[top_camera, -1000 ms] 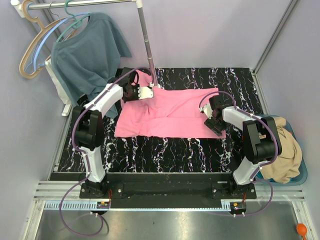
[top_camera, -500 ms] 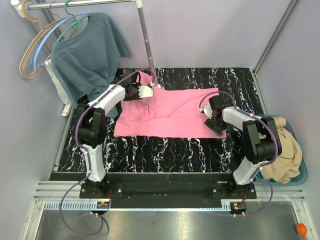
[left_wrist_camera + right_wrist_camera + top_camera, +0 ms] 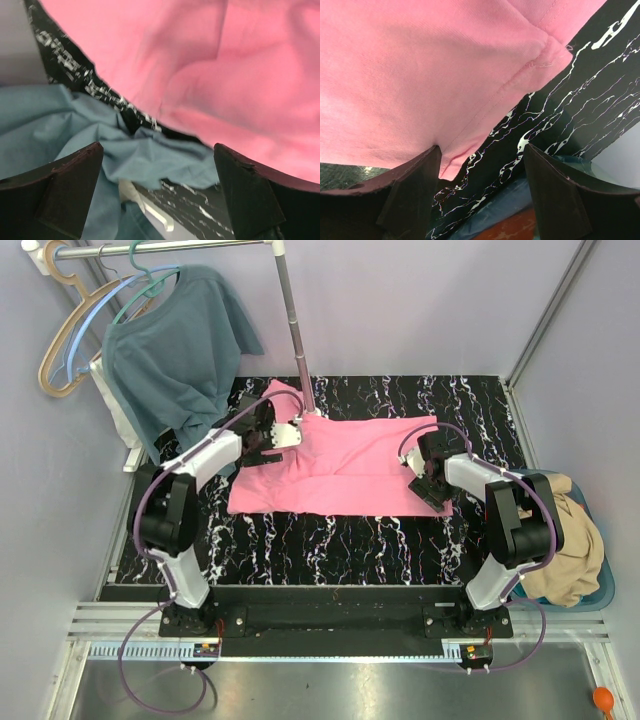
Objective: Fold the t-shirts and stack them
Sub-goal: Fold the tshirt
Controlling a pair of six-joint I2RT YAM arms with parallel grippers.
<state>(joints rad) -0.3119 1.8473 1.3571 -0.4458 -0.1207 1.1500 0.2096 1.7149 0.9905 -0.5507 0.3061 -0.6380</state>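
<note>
A bright pink t-shirt (image 3: 345,465) lies spread flat on the black marbled table (image 3: 330,540). My left gripper (image 3: 283,432) stands open at its far left corner, with nothing between its fingers. In the left wrist view that gripper (image 3: 157,150) hangs just off the pink shirt (image 3: 240,75), over teal cloth. My right gripper (image 3: 428,483) is open and low at the shirt's near right corner. In the right wrist view the right gripper (image 3: 481,150) has one finger against the pink hem (image 3: 455,162). A tan t-shirt (image 3: 565,540) is heaped in the basket at the right.
A larger teal shirt (image 3: 175,350) hangs from a hanger on the rail at the back left, and its tail (image 3: 60,130) reaches the table. The rack's pole (image 3: 295,330) stands just behind the pink shirt. The blue basket (image 3: 592,598) sits off the table's right edge.
My left gripper has opened, let go of the pink shirt's far left edge and drawn back a little to the left. The right arm has not moved.
</note>
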